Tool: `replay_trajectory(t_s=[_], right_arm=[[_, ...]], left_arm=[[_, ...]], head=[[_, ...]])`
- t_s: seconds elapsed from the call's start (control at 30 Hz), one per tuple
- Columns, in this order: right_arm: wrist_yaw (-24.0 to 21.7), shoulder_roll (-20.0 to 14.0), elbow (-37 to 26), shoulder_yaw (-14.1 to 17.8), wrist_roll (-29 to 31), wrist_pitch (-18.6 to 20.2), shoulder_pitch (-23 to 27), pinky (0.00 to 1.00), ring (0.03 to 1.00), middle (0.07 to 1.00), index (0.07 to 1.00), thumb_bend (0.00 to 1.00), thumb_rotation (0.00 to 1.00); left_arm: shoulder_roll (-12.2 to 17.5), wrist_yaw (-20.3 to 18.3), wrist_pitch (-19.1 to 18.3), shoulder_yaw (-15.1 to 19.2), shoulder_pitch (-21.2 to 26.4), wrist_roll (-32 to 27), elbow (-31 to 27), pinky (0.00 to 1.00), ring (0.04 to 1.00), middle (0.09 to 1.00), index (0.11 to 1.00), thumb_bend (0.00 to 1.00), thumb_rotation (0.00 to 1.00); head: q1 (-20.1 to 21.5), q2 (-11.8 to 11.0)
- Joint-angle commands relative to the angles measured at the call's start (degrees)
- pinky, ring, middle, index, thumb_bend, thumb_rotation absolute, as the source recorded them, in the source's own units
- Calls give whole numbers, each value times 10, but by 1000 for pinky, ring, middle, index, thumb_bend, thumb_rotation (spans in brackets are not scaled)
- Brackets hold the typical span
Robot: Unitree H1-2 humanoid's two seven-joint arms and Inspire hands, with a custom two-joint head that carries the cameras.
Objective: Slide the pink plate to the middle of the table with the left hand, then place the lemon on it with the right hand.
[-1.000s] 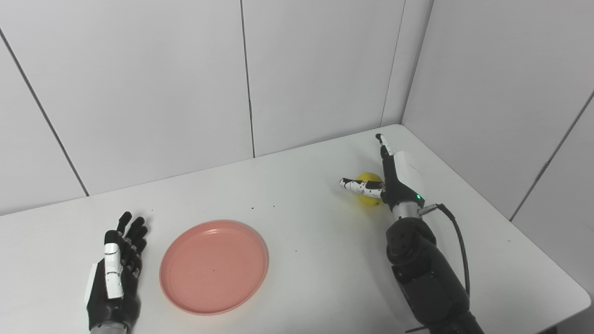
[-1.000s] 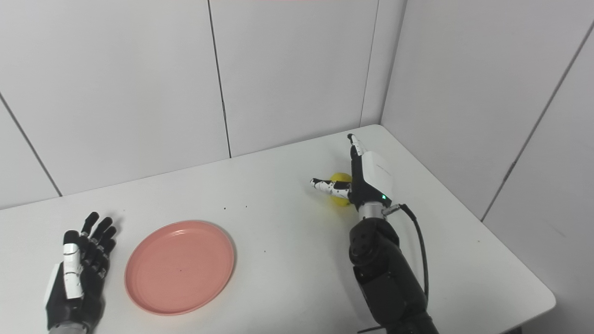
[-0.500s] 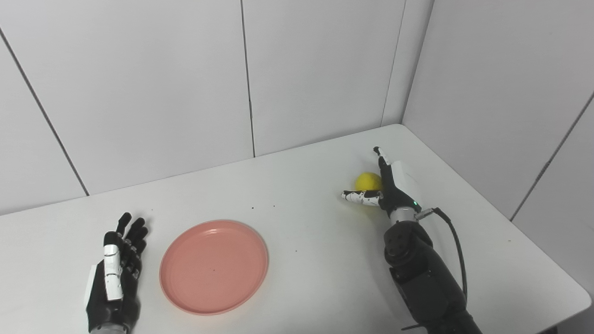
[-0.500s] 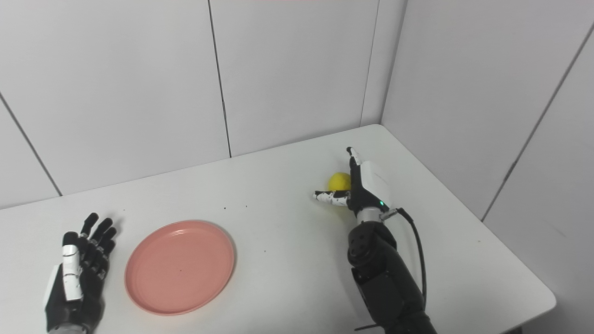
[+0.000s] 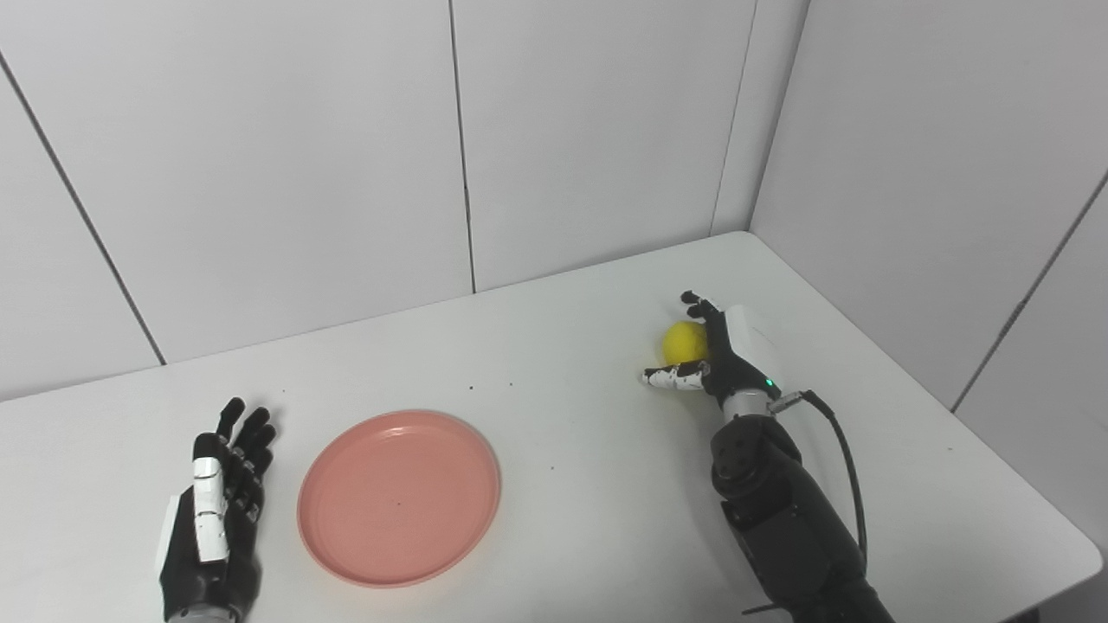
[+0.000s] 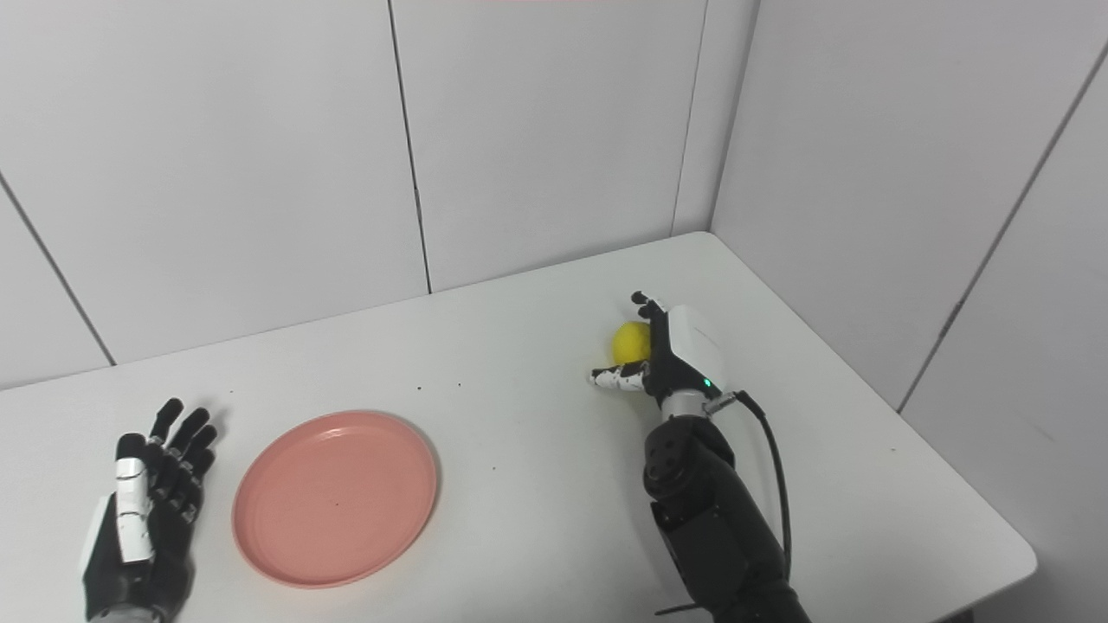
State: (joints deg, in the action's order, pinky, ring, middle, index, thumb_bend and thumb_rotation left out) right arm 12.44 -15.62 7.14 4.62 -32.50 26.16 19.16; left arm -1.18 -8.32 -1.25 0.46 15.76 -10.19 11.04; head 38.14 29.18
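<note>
The pink plate (image 5: 399, 497) lies flat on the white table (image 5: 571, 450), left of the middle and near the front edge. My left hand (image 5: 216, 516) rests open on the table just left of the plate, apart from it. The yellow lemon (image 5: 685, 342) sits on the table at the right. My right hand (image 5: 723, 359) is low around the lemon, fingers curling over its right and far side, thumb stretched out in front of it. The hand is still open around it; the lemon rests on the table.
The table's right edge (image 5: 1021, 467) and the wall corner (image 5: 744, 173) stand close behind and beside the lemon. A black cable (image 5: 844, 450) runs along my right forearm. A few dark specks mark the tabletop.
My right hand has come down from above the lemon and its fingers have curled from straight up to around the lemon. The left hand and the plate have not moved.
</note>
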Motion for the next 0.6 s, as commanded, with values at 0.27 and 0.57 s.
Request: replay_trajectory(t_s=[0.27, 0.57], right_arm=[[48, 15, -20, 17, 19, -14, 15, 406, 431, 551, 681, 516, 0], [79, 18, -17, 20, 34, -50, 11, 459, 436, 531, 613, 516, 0]], left_arm=[[1, -3, -8, -4, -5, 1, -3, 1000, 947, 932, 942, 624, 1000], [0, -2, -9, -6, -6, 4, -6, 1000, 946, 931, 943, 617, 1000]], head=[[-1, 2], [-2, 2]])
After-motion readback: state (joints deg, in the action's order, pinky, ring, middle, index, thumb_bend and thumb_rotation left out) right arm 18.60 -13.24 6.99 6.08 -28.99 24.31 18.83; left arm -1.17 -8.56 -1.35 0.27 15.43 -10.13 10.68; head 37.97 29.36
